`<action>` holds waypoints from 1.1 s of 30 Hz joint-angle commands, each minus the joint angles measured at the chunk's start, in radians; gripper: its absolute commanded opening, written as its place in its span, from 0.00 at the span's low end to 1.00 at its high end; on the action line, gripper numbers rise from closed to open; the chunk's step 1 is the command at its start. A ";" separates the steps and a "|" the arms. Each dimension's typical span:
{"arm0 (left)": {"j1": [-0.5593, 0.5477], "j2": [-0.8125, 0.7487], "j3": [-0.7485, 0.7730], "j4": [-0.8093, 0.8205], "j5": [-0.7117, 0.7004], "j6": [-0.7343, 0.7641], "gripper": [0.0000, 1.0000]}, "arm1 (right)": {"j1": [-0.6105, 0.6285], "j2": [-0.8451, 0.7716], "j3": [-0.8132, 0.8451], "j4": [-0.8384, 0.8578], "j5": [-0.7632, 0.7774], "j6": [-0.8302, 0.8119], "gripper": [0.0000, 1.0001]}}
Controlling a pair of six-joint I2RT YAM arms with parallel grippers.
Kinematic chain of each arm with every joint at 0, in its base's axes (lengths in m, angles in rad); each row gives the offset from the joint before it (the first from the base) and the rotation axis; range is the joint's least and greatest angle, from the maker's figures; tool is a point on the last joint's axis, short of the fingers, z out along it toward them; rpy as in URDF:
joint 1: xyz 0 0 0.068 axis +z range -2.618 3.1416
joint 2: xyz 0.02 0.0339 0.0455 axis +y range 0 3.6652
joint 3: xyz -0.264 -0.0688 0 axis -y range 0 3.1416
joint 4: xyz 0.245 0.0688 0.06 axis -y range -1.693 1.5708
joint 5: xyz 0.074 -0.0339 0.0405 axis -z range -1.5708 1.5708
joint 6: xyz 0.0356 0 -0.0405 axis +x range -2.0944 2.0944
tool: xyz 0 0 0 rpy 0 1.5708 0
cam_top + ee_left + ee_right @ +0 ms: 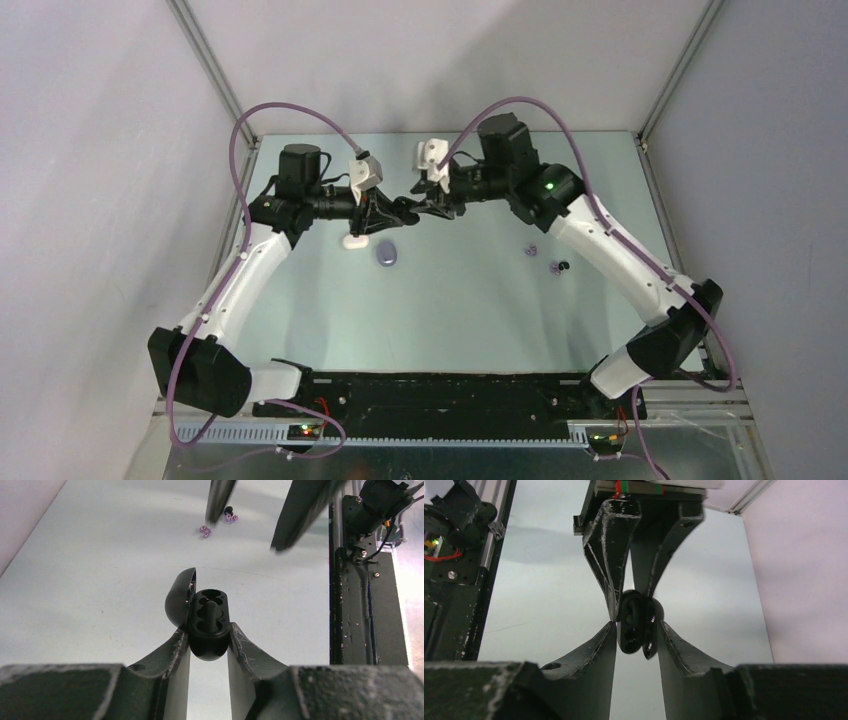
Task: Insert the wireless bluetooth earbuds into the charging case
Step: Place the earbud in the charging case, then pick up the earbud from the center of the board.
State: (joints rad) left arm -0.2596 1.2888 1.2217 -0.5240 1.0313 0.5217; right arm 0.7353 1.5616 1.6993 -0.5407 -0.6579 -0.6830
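The left gripper (210,632) is closed on the black charging case (210,622), pinching its lower body from both sides and holding it up off the table (450,320). The case is open, with its lid (179,599) swung out to one side. Its wells are dark, so I cannot tell whether anything sits in them.

The right gripper (636,626) faces the left one near the middle of the table, toward the far side, and its jaws stand apart. In the right wrist view the case shows between its fingertips, but I cannot tell whether either finger touches it. It grips nothing.

The earbuds (531,250) lie loose on the table to the right, near the right arm and well apart from the held case. In the left wrist view they appear as one pair of purple buds (205,530) and, a little further away, another purple pair (231,517) with a black bud (228,509) just beside it.

A white case (353,241) and a lavender case (387,254) rest side by side on the table, below the left gripper in the top view.
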 commanded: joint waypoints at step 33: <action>0.006 -0.042 0.000 0.048 -0.025 -0.084 0.00 | -0.642 0.292 -0.235 -0.600 0.503 -0.312 0.27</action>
State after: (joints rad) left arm -0.2588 1.2858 1.2213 -0.4961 1.0039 0.4606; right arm 0.0910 1.8145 1.4151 -1.1629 -0.2321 -1.0012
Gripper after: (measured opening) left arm 0.320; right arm 0.260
